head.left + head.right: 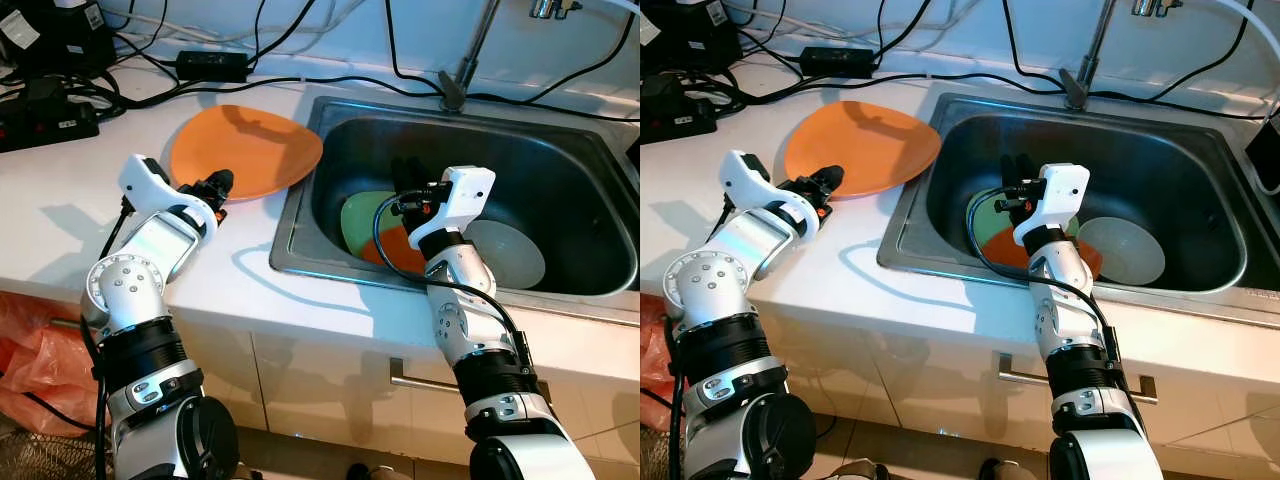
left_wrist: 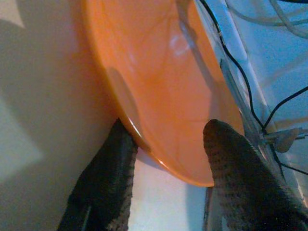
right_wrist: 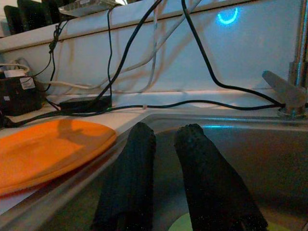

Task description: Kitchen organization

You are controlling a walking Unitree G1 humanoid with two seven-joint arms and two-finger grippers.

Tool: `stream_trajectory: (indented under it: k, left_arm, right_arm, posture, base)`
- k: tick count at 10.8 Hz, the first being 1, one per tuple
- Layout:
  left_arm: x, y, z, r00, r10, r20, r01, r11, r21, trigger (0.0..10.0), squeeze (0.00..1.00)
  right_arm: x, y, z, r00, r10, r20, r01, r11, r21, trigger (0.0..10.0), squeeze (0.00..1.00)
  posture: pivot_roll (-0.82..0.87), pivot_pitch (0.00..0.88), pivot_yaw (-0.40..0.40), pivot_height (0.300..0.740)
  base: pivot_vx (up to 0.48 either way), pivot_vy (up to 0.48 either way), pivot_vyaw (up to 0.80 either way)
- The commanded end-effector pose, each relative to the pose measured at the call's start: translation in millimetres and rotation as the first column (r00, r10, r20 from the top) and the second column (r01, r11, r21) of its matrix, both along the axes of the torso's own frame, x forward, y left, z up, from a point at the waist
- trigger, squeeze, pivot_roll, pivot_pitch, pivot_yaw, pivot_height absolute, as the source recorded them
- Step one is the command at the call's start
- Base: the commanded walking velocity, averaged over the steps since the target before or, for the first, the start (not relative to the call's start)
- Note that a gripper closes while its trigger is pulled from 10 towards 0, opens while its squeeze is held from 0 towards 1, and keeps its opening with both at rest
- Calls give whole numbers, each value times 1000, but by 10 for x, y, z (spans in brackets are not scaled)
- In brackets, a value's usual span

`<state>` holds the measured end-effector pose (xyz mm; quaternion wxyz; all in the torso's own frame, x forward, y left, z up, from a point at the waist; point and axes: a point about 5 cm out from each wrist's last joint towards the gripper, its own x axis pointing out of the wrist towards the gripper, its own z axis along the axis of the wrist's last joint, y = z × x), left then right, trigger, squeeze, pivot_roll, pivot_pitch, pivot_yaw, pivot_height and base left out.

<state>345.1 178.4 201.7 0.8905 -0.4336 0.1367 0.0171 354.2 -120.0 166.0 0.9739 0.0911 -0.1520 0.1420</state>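
Two black fingers of the left gripper (image 2: 163, 159) stand parted astride the near rim of the orange plate (image 1: 245, 150), which lies on the white counter (image 1: 60, 200) overlapping the sink (image 1: 300, 215). The right gripper (image 3: 166, 159), fingers narrowly parted and empty, hangs over the sink above a green plate (image 1: 362, 218).

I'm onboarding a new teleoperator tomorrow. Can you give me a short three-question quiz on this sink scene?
1. True or false: the big orange plate lies wholly inside the sink.
2. Which gripper is at the orange plate's rim? A) left gripper B) right gripper
3. Fill in: the right gripper hovers over the ____.

Key: 1. False; it rests on the white counter, its edge reaching over the sink's rim. 2. A; its open fingers straddle the rim. 3. Sink, above the green plate, a smaller orange plate and a pale dish.
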Motion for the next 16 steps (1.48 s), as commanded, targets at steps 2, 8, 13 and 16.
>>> stream_trajectory:
  k: [2, 8, 13, 16]
  left_arm:
    - [-9, -42, -45, 1000, -11, -29, 11, 1000, 4, 0, 0]
    - [-26, -25, -61, 1000, -1, -25, 1, 1000, 3, 0, 0]
    - [-34, -41, -52, 1000, -7, 9, 7, 1000, 24, 0, 0]
    - [-44, -80, 116, 987, -10, 161, 8, 1000, 13, 0, 0]
  right_arm:
    - [-9, -8, 20, 1000, 10, 3, -10, 1000, 4, 10000, 0]
    - [-18, -9, 7, 1000, 14, -3, -14, 1000, 2, 10000, 0]
    - [-28, -8, -11, 1000, 15, -10, -15, 1000, 2, 10000, 0]
    - [-26, -6, -26, 1000, 14, -15, -14, 1000, 2, 10000, 0]
  posture:
    - [67, 79, -23, 740]
    - [66, 83, -24, 740]
    - [68, 83, -25, 740]
    - [69, 79, -28, 740]
  base:
    - [0, 0, 0]
    - [0, 0, 0]
    - [0, 0, 0]
    - [0, 0, 0]
